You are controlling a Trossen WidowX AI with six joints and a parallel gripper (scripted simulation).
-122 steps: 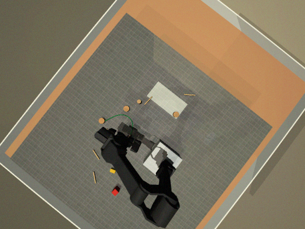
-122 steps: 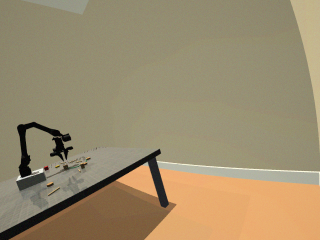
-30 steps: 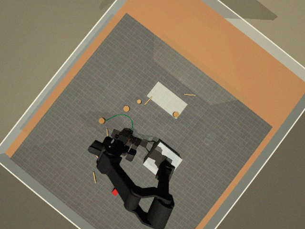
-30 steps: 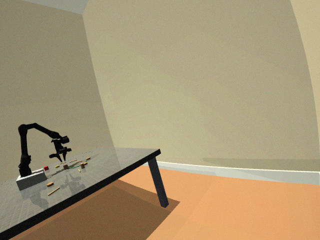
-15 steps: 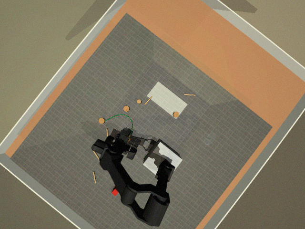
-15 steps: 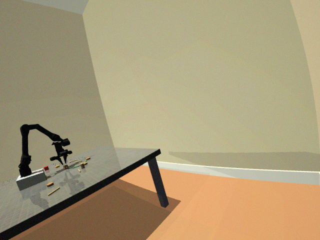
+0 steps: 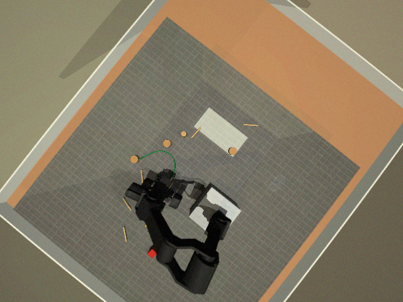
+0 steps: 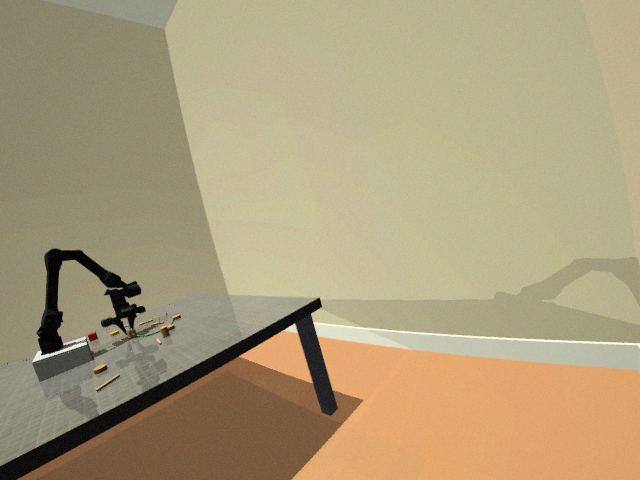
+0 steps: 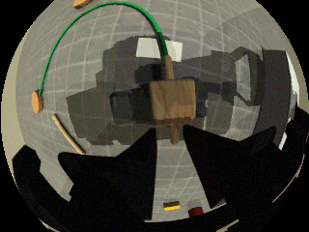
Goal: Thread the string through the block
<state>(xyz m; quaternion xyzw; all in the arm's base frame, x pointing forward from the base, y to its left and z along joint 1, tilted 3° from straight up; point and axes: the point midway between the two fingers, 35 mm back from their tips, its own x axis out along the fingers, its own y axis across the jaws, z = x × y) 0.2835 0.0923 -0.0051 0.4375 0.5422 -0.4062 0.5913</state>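
The wooden block stands on the table. The stick runs through its hole. The string end sticks out on the far side in the wrist view, and a short tip sticks out on the side nearer the fingers. The green string curves from the stick to the round button. My gripper is partly open and holds nothing. Its fingertips appear either side of the short tip, close to the block; their height over it is hard to tell. The arm hides the block in the top view.
Loose sticks lie around, one between button and arm, others further along. A red cube and yellow piece lie behind the fingers. Wooden discs lie beyond. The pale robot base stands nearby.
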